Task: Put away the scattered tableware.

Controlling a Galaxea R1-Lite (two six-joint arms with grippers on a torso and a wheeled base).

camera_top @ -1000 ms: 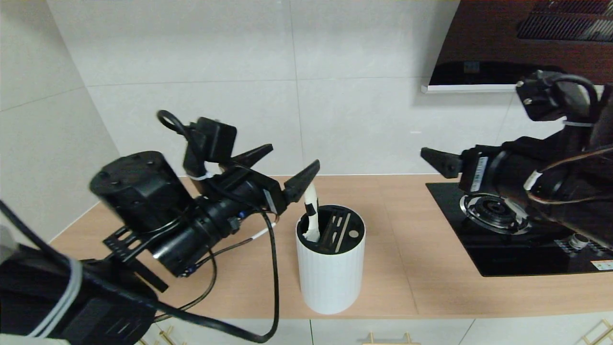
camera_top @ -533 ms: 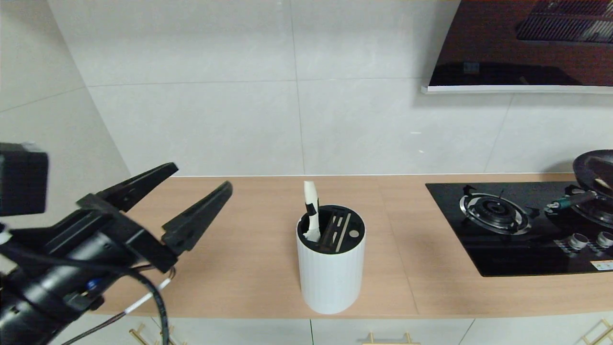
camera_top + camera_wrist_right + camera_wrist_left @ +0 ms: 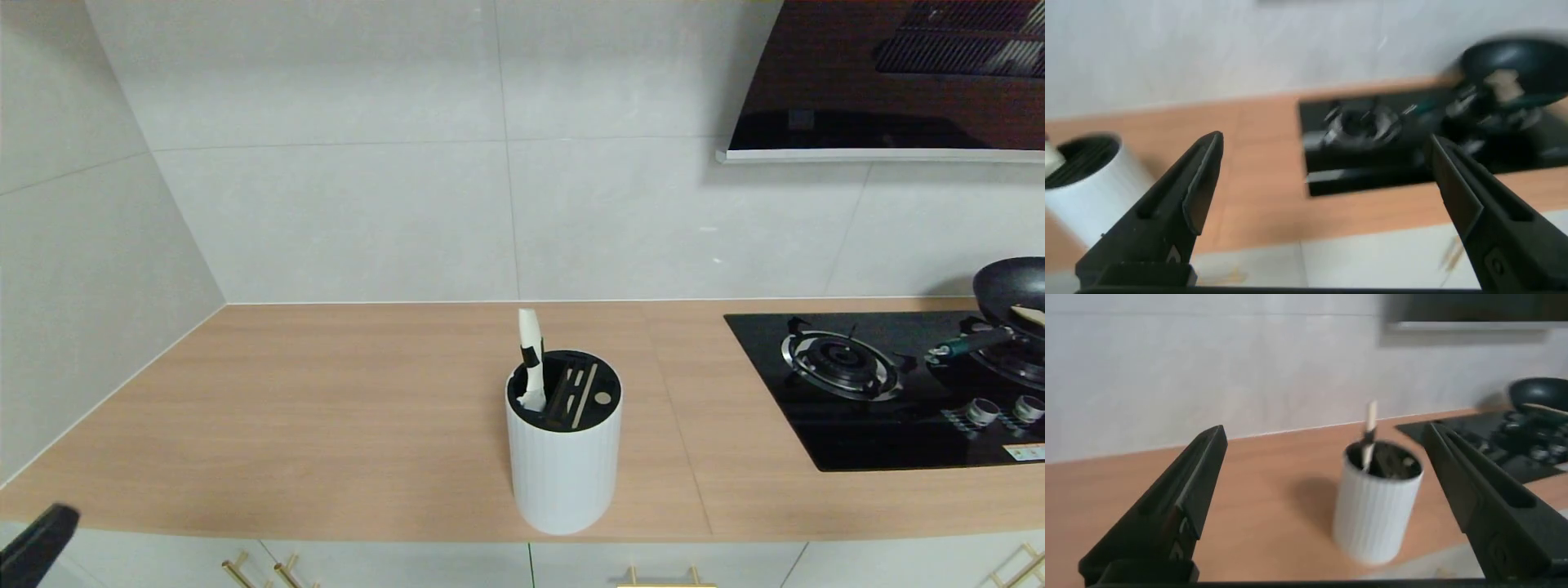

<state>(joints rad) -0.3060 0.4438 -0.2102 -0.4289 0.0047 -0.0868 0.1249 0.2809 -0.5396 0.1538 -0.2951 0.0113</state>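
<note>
Fingers on our left gripper and right gripper are wide apart. A white handle sticks from the holder on the bench; we cannot see its lower end.

1. The light is bright and even; it falls softly from above on the pale wall.
2. The white holder throws a faint, soft shadow on the worktop beside it.
3. The dark hood leaves a grey shadow on the wall under its edge.
4. The glossy hob shows weak reflections.
5. Straight lines bend near the head view's edges.
</note>
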